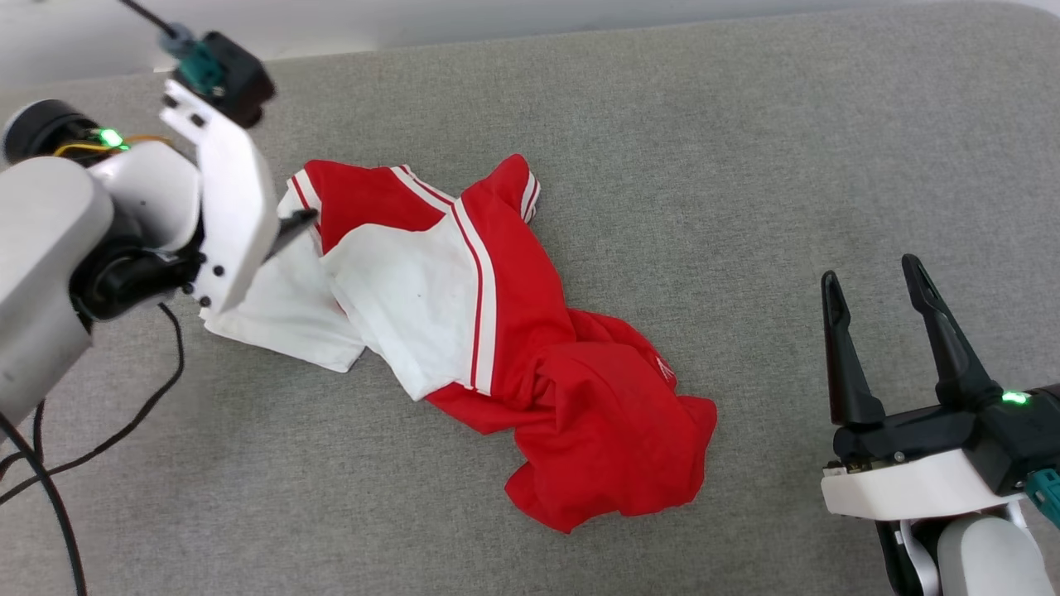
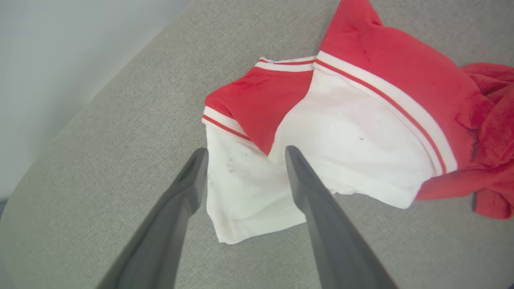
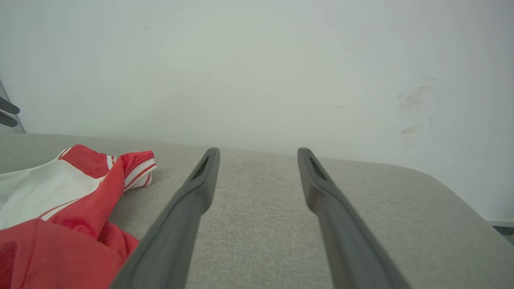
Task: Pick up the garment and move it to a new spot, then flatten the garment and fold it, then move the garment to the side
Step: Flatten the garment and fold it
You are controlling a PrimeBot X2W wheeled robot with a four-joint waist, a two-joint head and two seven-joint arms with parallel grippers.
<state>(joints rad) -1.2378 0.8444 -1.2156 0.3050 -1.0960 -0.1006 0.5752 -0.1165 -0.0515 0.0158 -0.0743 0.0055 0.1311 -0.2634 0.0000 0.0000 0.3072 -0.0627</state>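
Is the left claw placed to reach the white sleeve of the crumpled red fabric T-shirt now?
Likely yes: the open left claw points straight at the white sleeve of the crumpled red fabric T-shirt, nothing between them.

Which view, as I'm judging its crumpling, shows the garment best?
The head view: almost all the garment, crumpled on the grey surface. The left wrist view shows its white sleeve end close; the right wrist view catches one part at lower left.
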